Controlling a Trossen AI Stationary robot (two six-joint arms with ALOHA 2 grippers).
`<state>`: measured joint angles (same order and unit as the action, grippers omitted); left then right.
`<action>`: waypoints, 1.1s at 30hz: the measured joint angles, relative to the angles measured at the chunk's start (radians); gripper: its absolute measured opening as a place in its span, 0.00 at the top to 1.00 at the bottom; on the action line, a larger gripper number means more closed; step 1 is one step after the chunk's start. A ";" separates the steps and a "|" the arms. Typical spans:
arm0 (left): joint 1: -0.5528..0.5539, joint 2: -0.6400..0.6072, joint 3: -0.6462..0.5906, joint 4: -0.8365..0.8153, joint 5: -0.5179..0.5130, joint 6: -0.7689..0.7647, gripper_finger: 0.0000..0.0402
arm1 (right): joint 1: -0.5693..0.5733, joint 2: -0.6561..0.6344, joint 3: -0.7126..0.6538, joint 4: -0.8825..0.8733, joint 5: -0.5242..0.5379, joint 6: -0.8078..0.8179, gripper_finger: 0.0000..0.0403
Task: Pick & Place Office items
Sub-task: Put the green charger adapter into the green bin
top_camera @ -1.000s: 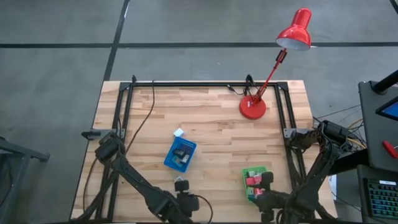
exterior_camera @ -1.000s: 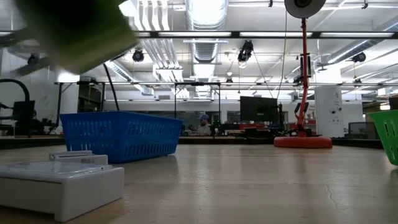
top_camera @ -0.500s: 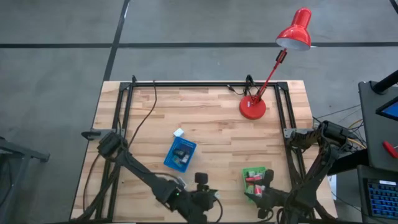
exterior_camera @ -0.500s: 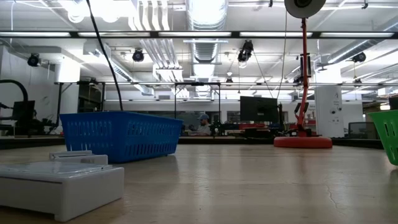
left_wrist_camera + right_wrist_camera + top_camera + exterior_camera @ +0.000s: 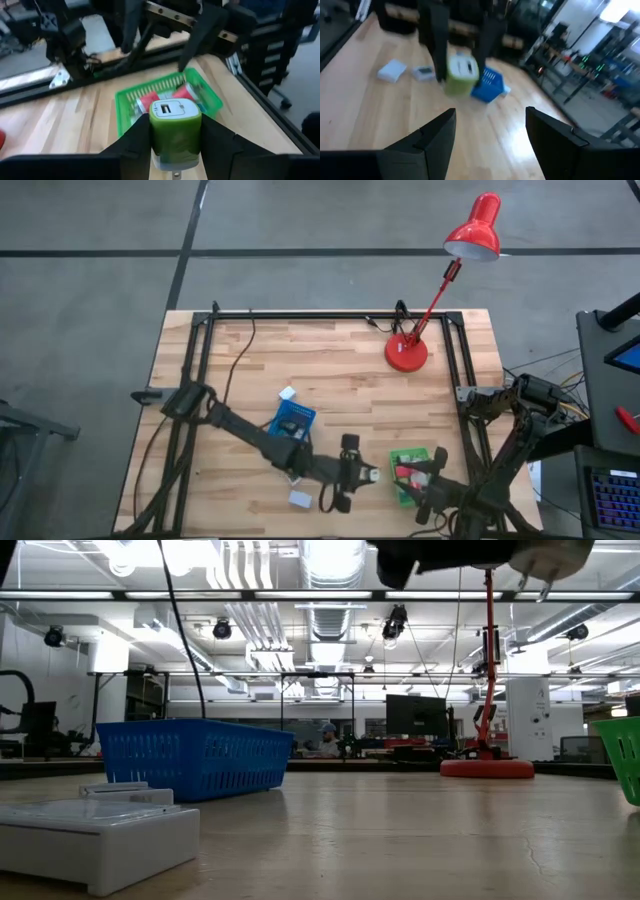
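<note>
Left gripper [image 5: 175, 150] fingers clamp a green-and-white charger block [image 5: 175, 130] near the green tray [image 5: 210, 95]; right gripper [image 5: 490, 140] fingers gape empty.

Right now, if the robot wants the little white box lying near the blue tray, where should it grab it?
Probably from straight above, pinching the white box's two opposite sides. It lies flat on the table, just clear of the blue tray, so the fingers have room.

Grey floor [image 5: 90, 270], red desk lamp [image 5: 473, 228], possibly monitors [image 5: 415, 715] behind
</note>
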<state>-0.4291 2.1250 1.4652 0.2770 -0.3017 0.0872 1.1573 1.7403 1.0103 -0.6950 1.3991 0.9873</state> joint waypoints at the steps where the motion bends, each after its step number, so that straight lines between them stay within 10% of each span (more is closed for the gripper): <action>1: 0.014 0.000 -0.018 0.040 0.018 0.007 0.70 | 0.004 -0.002 0.001 -0.012 0.024 0.000 0.42; 12: 0.136 0.006 -0.142 0.391 0.300 0.003 0.70 | 0.008 -0.075 0.008 -0.056 0.101 -0.025 0.42; 33: 0.219 0.329 0.277 0.257 0.520 -0.016 0.70 | 0.024 -0.155 0.021 -0.048 0.172 -0.128 0.42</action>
<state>-0.2103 2.4539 1.7417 0.5339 0.2183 0.0715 1.1809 1.5854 1.0309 -0.7435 1.5715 0.8591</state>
